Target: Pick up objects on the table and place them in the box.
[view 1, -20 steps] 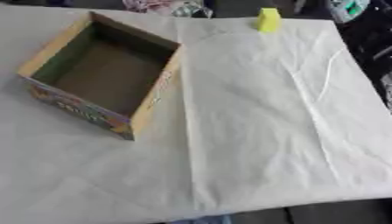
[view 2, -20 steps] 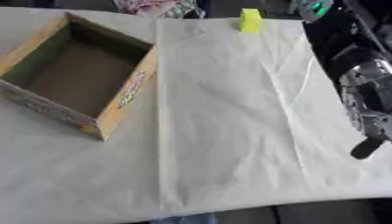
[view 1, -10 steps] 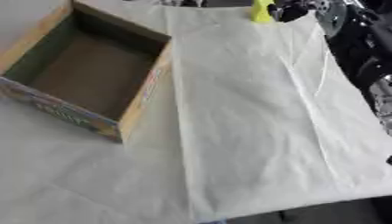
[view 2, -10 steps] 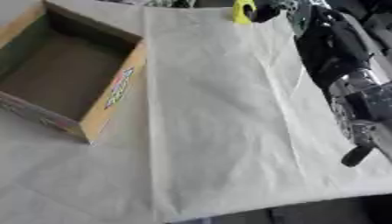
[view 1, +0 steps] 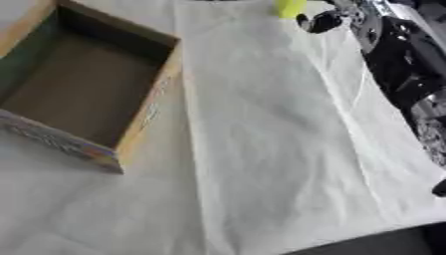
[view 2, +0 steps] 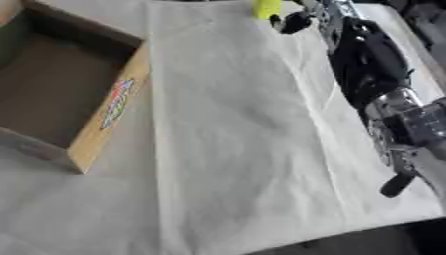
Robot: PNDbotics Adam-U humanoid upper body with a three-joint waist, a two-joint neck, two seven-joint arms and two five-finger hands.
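Your right hand (view 2: 296, 21) now reaches across the far edge of the table (view 1: 261, 149), its arm (view 2: 366, 64) stretched up the right side, where it already showed a moment ago. The dark fingers (view 1: 318, 22) sit just beside the yellow block (view 1: 290, 7), which lies to their left at the top edge and is partly cut off; whether they touch it you cannot tell, and the pictures do not show if the fingers are spread or curling in. The block has stayed at the far side while the camera tipped downward, so the open cardboard box (view 1: 157, 94) looms larger, well apart to the fingers' left and nearer to you, and empty. That puts you at the reach, likely just short of a grasp; nothing is in the box yet. Your left hand shows in neither view.
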